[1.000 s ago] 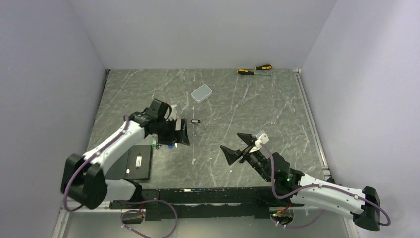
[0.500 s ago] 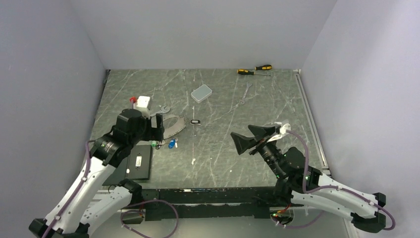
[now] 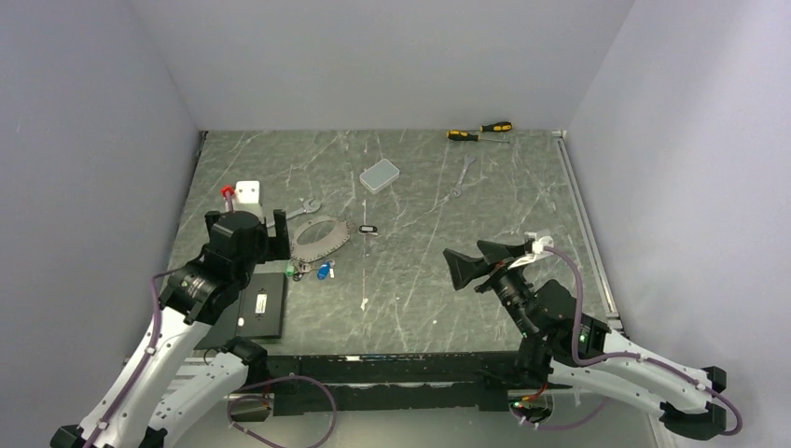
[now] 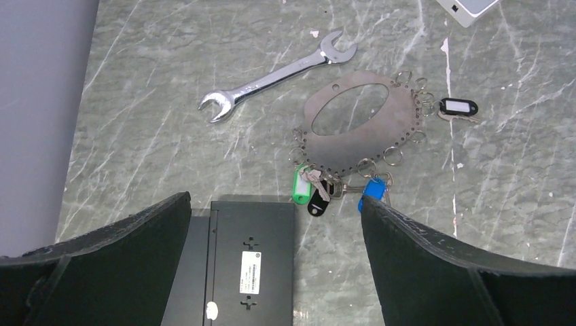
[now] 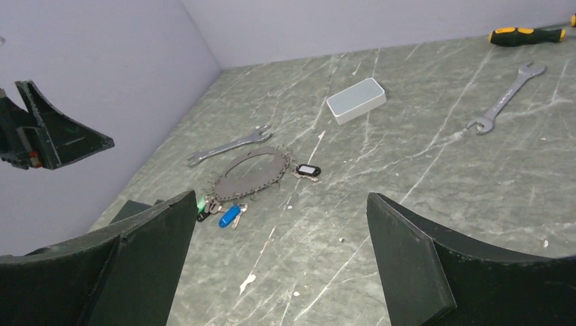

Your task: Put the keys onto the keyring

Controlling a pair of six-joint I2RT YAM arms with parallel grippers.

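At the left of the top view the left gripper (image 4: 273, 201) hangs above the table (image 3: 420, 299), its jaws wide apart with nothing between them. Above it in the frame, on the same arm, sits the white wrist camera with a red piece at its corner. Below it lies a flat black box (image 4: 239, 261). Just right of the gripper a wrench (image 4: 277, 75) lies aslant, its upper end close to the keyring (image 4: 390, 132). The keyring is a flat grey oval plate with an oval hole and small rings along its rim, lying left of the table's centre. At its lower edge in the left wrist view, a green key (image 4: 299, 185) and a black key (image 4: 318, 202) lie touching, with a blue key (image 4: 373, 190) just to their right. Whether each is threaded on a ring I cannot tell. A labelled key (image 4: 457, 106), black with a white insert, lies at the keyring's right rim. Further right and higher sits a grey box (image 3: 380, 175), then a second wrench (image 3: 462, 175), and two screwdrivers (image 3: 478, 132) lie by the back wall. At lower right the right gripper (image 5: 282, 200) is raised above the table, jaws spread wide and empty, pointing left, well apart from the keyring.
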